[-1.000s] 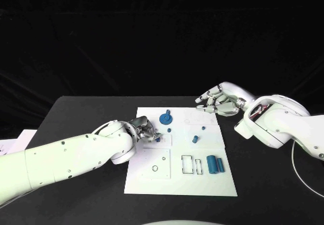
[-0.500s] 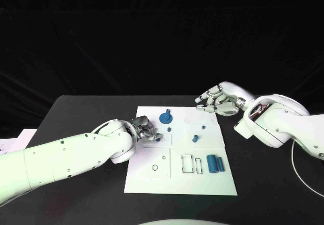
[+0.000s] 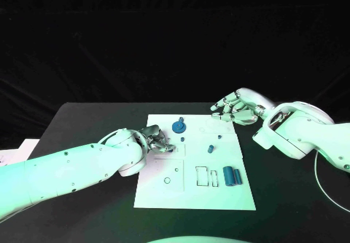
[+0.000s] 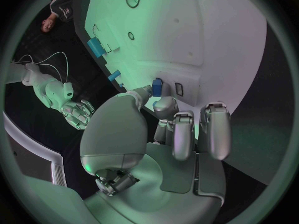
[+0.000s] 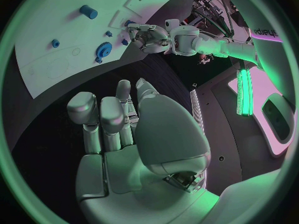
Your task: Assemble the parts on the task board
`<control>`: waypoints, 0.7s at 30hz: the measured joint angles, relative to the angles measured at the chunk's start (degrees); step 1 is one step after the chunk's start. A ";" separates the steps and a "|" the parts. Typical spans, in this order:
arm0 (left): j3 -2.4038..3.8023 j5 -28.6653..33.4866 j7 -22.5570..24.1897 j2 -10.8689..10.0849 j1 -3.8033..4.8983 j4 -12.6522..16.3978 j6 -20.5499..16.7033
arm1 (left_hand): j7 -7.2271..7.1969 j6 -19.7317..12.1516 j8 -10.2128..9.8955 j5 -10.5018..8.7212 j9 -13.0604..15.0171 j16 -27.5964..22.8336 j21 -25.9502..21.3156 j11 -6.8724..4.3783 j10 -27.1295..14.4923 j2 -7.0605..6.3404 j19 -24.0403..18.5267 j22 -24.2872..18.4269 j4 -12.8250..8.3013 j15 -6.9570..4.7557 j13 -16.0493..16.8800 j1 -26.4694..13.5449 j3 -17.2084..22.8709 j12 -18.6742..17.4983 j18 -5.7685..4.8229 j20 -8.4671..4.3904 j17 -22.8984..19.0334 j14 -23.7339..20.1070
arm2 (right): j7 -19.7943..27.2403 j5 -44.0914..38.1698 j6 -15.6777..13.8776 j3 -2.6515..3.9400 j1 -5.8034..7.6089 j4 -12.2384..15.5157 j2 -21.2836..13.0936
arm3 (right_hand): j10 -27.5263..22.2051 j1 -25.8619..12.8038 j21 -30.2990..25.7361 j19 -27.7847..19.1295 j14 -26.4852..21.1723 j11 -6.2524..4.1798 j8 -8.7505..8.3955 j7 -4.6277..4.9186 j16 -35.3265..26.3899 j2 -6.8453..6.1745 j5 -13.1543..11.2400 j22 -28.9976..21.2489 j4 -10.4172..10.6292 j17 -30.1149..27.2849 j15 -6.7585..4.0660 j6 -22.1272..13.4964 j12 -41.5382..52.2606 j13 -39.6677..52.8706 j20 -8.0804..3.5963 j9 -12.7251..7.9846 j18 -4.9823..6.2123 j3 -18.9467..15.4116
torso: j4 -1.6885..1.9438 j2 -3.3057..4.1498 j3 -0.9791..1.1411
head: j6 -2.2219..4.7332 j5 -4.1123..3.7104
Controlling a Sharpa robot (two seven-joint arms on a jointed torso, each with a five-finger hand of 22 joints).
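In the head view the white task board (image 3: 195, 167) lies in the middle of the black table (image 3: 87, 126). The left hand (image 3: 155, 139) rests over the board's left edge and pinches a small blue part (image 3: 170, 150) at its fingertips. A blue gear (image 3: 179, 126) sits near the far edge, a small blue peg (image 3: 211, 149) stands mid-board, and a blue cylinder (image 3: 232, 176) lies toward the right. The right hand (image 3: 234, 110) hovers off the board's far right corner, fingers loosely curled, holding nothing. In the left wrist view the left hand (image 4: 163, 134) pinches the blue part (image 4: 157, 87) between thumb and a finger, against the board (image 4: 187, 30). In the right wrist view the right hand (image 5: 121, 129) hangs empty above the dark table, with the gear (image 5: 104, 49) on the board beyond.
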 measured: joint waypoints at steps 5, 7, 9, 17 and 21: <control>0.00 -0.08 -0.02 -0.12 -0.03 0.14 0.08 | 0.00 0.18 -0.13 0.00 -0.25 0.00 0.00 0.05 0.34 -0.51 0.00 0.00 -0.74 0.00 0.24 -0.39 0.61 0.23 0.00 0.00 0.00 0.00 | 0.04 0.04 0.04 -0.01 -0.02 0.01 -0.05 | 0.00 0.00 0.00 0.00 0.00 0.00 0.00 0.00 0.00 0.00 0.00 0.00 0.00 0.00 0.00 0.00 0.00 0.00 0.00 0.00 0.00 0.00 | 0.02 -0.01 0.00 | -0.01 -0.05; 0.00 -0.10 -0.02 -0.12 -0.03 0.16 0.09 | 0.00 0.18 -0.13 0.00 -0.28 0.00 0.00 -0.01 0.41 -0.54 0.00 0.00 -0.96 -0.03 0.26 -0.42 0.83 0.23 0.00 0.00 -0.01 0.03 | 0.06 0.05 0.06 -0.01 -0.02 0.02 -0.06 | 0.00 0.00 0.00 0.00 0.00 0.00 0.00 0.00 0.00 0.00 0.00 0.00 0.00 0.00 0.00 0.00 0.00 0.00 0.00 0.00 0.00 0.00 | 0.03 -0.01 -0.03 | -0.01 -0.07; 0.01 -0.12 -0.02 -0.12 -0.03 0.16 0.09 | 0.00 0.18 -0.14 -0.01 -0.33 0.00 0.00 -0.01 0.41 -0.59 0.00 0.00 -1.00 -0.22 0.28 -0.47 0.88 0.23 0.00 0.00 -0.01 0.22 | 0.08 0.06 0.07 -0.01 -0.02 0.02 -0.08 | 0.00 0.00 0.00 0.00 0.00 0.00 0.00 0.00 0.00 0.00 0.00 0.00 0.00 0.00 0.00 0.00 0.00 0.00 0.00 0.00 0.00 0.00 | 0.03 -0.01 -0.04 | -0.02 -0.07; 0.04 -0.18 -0.17 0.25 -0.03 -0.28 0.11 | -0.19 1.01 -0.41 -0.06 -0.51 0.00 0.00 -0.21 0.82 -1.04 0.21 0.00 -1.35 -0.43 0.46 -0.95 1.24 0.47 0.00 -0.21 -0.01 0.01 | 0.13 0.11 0.09 -0.02 -0.03 0.04 -0.05 | 0.01 0.00 0.00 0.00 0.00 0.01 0.00 0.00 -0.34 0.00 0.00 -0.13 0.00 -0.12 0.00 0.00 0.00 0.00 0.00 0.00 0.00 0.00 | 0.03 -0.03 -0.02 | 0.12 -0.11; 0.06 -0.17 -0.30 0.57 0.00 -0.65 0.29 | -0.40 1.42 -0.40 -0.17 -0.48 0.00 0.27 -0.29 0.91 -0.31 0.00 -0.01 -1.36 -0.43 0.46 -1.67 1.25 0.47 0.01 -0.42 -0.01 0.01 | 0.14 0.12 0.09 -0.02 -0.03 0.04 -0.02 | 0.01 0.00 0.00 0.00 0.00 0.01 0.00 0.00 -0.34 0.00 0.00 -0.13 0.00 -0.12 0.00 0.00 0.00 0.01 0.00 0.00 0.00 0.00 | -0.01 -0.03 -0.02 | 0.19 -0.12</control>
